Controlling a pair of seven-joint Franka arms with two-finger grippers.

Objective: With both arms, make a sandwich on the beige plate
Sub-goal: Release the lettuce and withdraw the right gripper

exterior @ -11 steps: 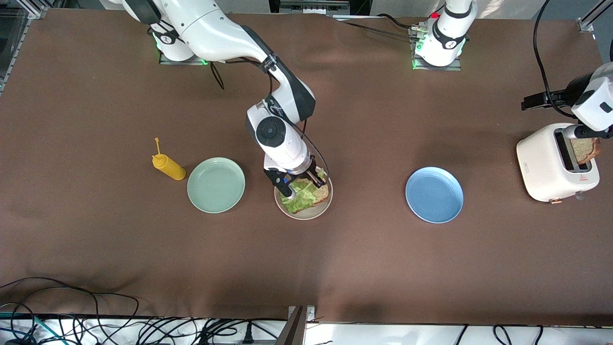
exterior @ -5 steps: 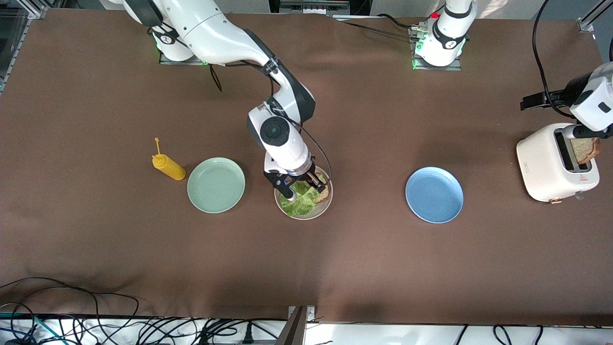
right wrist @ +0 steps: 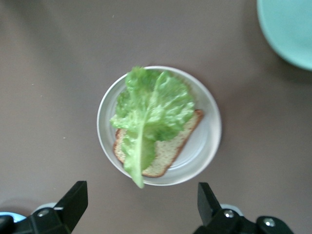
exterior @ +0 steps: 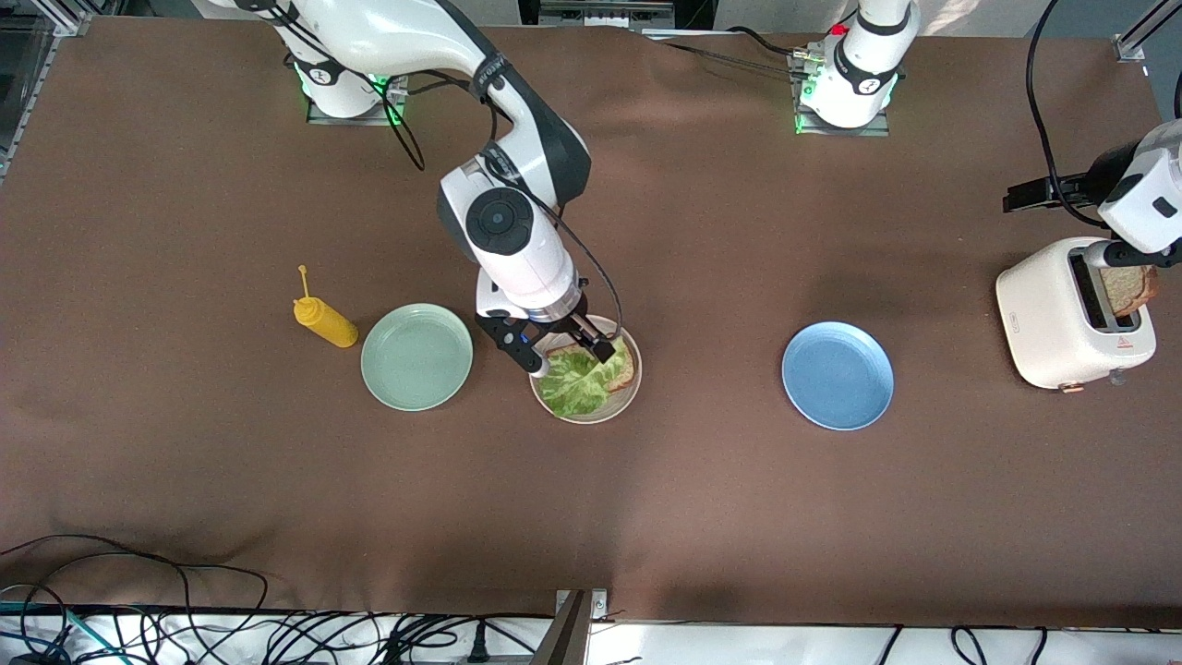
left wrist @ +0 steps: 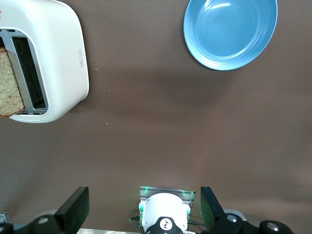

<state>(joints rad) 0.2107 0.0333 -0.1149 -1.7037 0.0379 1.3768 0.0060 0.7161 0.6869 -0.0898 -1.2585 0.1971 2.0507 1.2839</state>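
Observation:
The beige plate lies mid-table and holds one slice of brown bread. A ruffled lettuce leaf lies loose on that slice. My right gripper hangs well above the plate, open and holding nothing. In the right wrist view the lettuce covers most of the bread on the plate, apart from the right gripper. A second bread slice stands in the toaster. My left gripper waits open over the toaster, empty.
A mint-green plate and a yellow squeeze bottle sit toward the right arm's end. A blue plate lies between the beige plate and the toaster. Cables run along the table edge nearest the camera.
My right gripper opened and let go of the lettuce, which now rests flat on the bread. The right arm then lifted and drew back a little. The left arm stayed still.

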